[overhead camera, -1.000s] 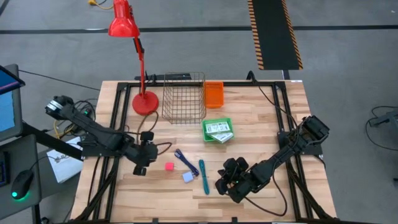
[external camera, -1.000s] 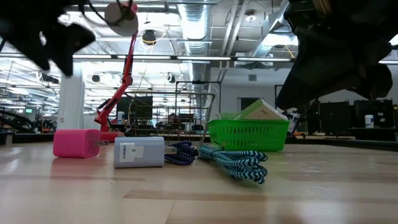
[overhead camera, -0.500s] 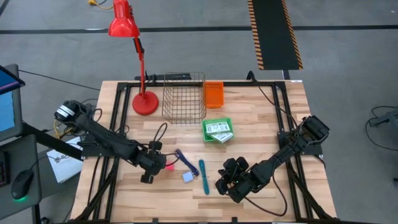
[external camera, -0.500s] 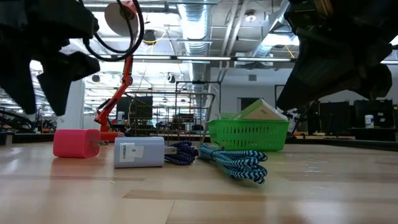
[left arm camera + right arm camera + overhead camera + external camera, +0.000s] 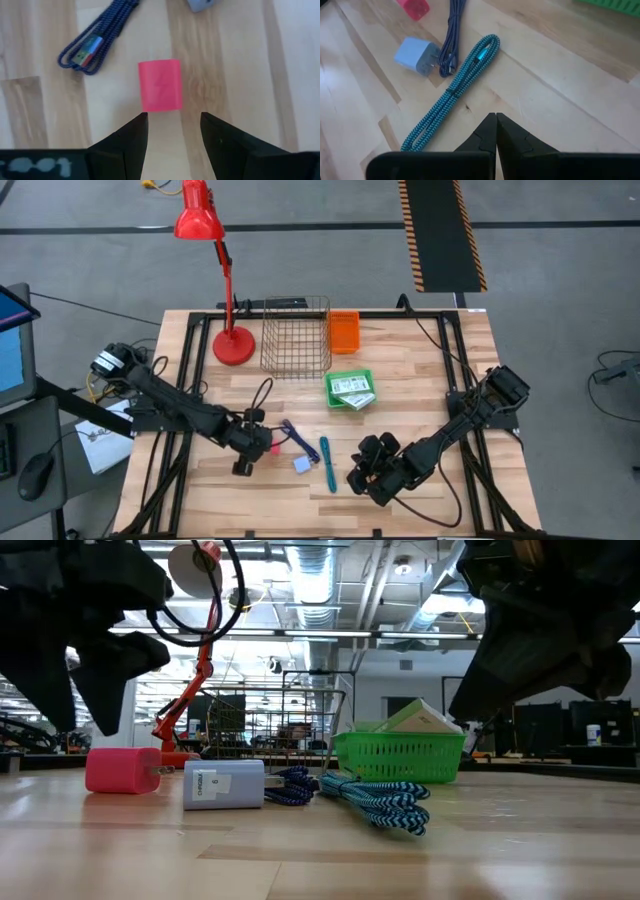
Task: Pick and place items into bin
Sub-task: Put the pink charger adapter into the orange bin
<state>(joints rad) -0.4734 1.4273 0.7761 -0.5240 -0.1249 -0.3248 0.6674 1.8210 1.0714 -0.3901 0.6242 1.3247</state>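
Observation:
My left gripper [image 5: 172, 117] is open and hovers just above the tiny pink cube [image 5: 160, 85], which lies flat on the table a little ahead of the fingertips; in the high view the gripper [image 5: 255, 446] sits at the cube's left. The dark blue cord [image 5: 293, 434], the pale-blue cube [image 5: 302, 464] and the teal braided cable [image 5: 327, 462] lie to the cube's right. White cards with green print lie in the green basket [image 5: 350, 390]. My right gripper [image 5: 496, 116] is shut and waits near the teal cable [image 5: 452, 95], touching nothing.
A wire basket [image 5: 296, 337], an orange bin [image 5: 344, 331] and a red desk lamp [image 5: 233, 340] stand along the far side of the table. Bare wood shows near the table's near edge and on its right side.
My left gripper has moved toward the table's right, to the pink cube, and has come down until its open fingers stand just above it. The items and my right arm have kept still.

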